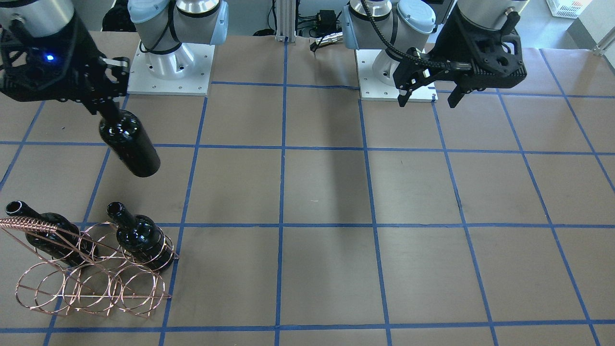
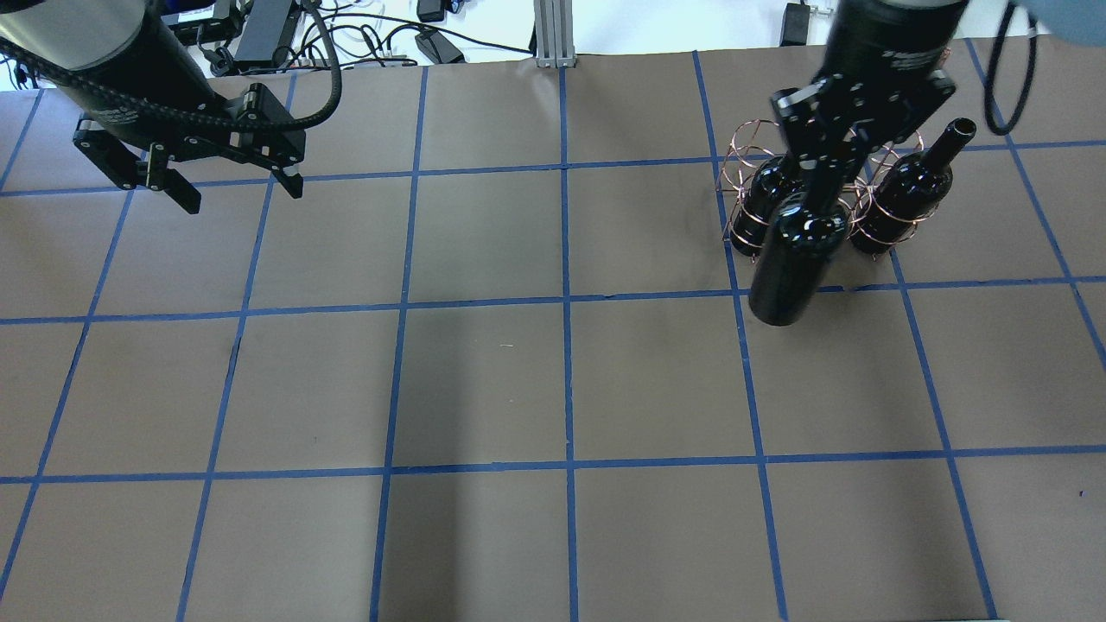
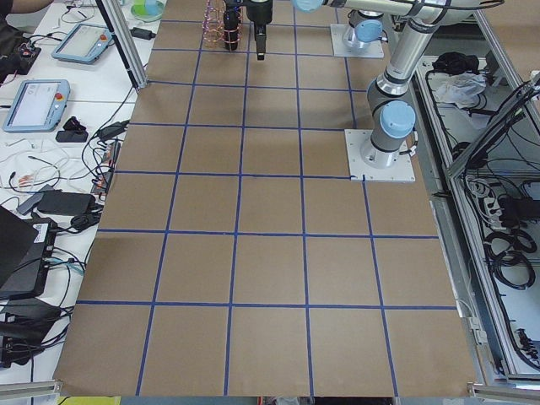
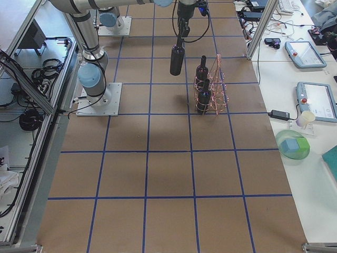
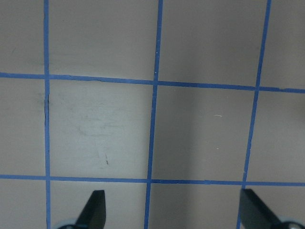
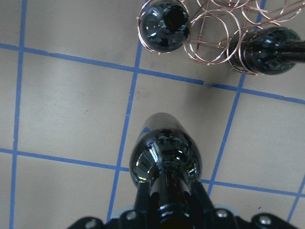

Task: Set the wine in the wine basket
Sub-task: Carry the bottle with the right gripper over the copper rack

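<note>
Overhead exterior, one wine (image 2: 791, 268) gripped, two bottles (image 2: 903, 203) in one wine basket (image 2: 740, 151)

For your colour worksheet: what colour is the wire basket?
Copper, rose-gold basket; the front-facing view shows it best.

right gripper (image 2: 823, 177) clamped on neck of wine (image 2: 791, 268), base toward table, wine basket (image 2: 734, 164) just behind it, two racked bottles (image 2: 912, 194) inside, left gripper (image 2: 240, 192) fingers spread, empty, well apart
</note>
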Motion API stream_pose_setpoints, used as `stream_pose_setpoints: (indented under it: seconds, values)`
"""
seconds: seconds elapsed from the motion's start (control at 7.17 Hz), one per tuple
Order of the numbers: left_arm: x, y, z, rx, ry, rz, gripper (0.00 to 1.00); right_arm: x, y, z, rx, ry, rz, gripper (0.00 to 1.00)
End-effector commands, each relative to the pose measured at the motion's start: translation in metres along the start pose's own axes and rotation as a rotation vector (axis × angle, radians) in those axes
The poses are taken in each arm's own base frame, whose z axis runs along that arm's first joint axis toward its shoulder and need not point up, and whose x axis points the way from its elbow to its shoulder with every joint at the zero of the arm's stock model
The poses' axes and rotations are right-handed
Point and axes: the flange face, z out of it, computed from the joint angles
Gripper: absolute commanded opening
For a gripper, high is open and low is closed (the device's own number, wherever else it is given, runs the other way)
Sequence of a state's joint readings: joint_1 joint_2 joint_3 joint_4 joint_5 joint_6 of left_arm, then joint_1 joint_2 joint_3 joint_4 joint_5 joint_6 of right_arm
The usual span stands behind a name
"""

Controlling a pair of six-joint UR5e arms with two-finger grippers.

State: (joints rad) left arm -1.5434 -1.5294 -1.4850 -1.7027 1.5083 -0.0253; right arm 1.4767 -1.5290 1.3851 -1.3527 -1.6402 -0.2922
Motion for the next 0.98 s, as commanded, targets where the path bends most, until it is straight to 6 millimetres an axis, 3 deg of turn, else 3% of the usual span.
stream_pose_setpoints:
  seconds: [0.0,0.28,0.7,0.84]
  values:
    - [0.031,0.01,0.004,-0.006,0.001,0.066,1.0,0.042,-0.015,-0.017,0.022,0.026,-0.02,0.19]
    - [0.034,0.009,0.006,-0.005,0.003,0.069,1.0,0.053,-0.047,-0.028,0.053,0.03,-0.029,0.19]
    - [0.038,0.012,0.01,-0.014,-0.001,0.087,1.0,0.068,-0.088,-0.011,0.131,0.071,-0.089,0.19]
    - [0.039,0.012,0.011,-0.016,-0.001,0.089,1.0,0.069,-0.094,-0.007,0.14,0.068,-0.09,0.19]
